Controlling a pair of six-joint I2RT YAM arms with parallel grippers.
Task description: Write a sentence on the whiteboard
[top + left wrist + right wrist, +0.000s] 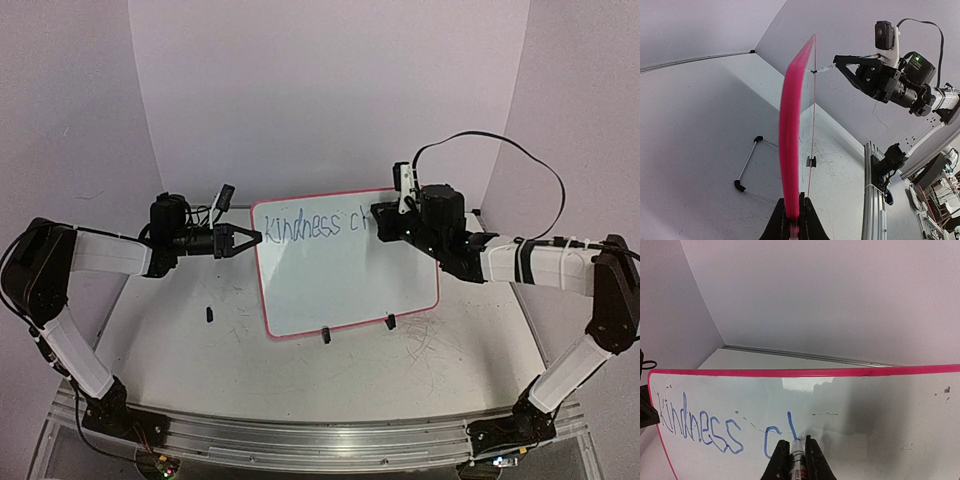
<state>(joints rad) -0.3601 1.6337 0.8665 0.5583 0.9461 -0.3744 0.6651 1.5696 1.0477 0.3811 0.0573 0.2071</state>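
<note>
The whiteboard (345, 270) with its pink-red frame stands tilted on two black clip feet at mid-table. My left gripper (252, 238) is shut on the board's left edge (790, 150), seen edge-on in the left wrist view. My right gripper (385, 222) is shut on a marker (799, 462), whose tip touches the board face. The sentence (705, 427) reads "kindness c" in blue, followed by a single upright stroke (792, 425) at the marker tip. In the top view the same blue words (310, 227) run along the board's upper part.
A small black piece (209, 314) lies on the table left of the board. A thin rod with black ends (747, 165) lies behind the board. Grey scratch marks (435, 345) cover the tabletop. An aluminium rail (300, 435) runs along the near edge.
</note>
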